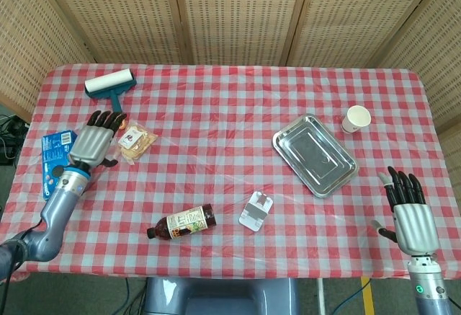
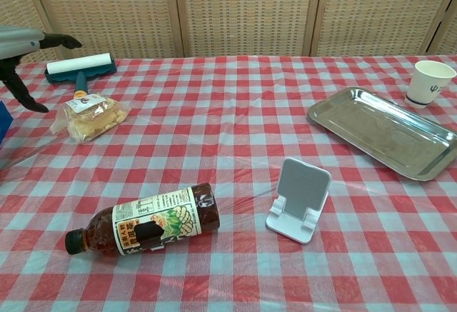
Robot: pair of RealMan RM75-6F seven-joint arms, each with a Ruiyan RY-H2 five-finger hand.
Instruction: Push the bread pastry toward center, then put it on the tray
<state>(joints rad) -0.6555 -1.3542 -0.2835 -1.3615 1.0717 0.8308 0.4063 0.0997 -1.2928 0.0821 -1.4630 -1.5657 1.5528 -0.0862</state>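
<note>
The bread pastry (image 1: 136, 142) (image 2: 91, 118) lies in a clear wrapper on the left of the checked table. My left hand (image 1: 94, 139) (image 2: 28, 48) hovers just to its left, fingers apart and holding nothing; whether it touches the wrapper is unclear. The steel tray (image 1: 315, 155) (image 2: 385, 131) lies bare on the right side. At the table's near right edge my right hand (image 1: 410, 212) is open and flat, seen only in the head view.
A lint roller (image 1: 111, 88) (image 2: 78, 66) lies behind the pastry and a blue box (image 1: 58, 158) sits by my left arm. A brown bottle (image 1: 181, 223) (image 2: 143, 220) and a white phone stand (image 1: 256, 210) (image 2: 300, 200) occupy the front middle. A paper cup (image 1: 356, 119) (image 2: 431, 82) stands beyond the tray.
</note>
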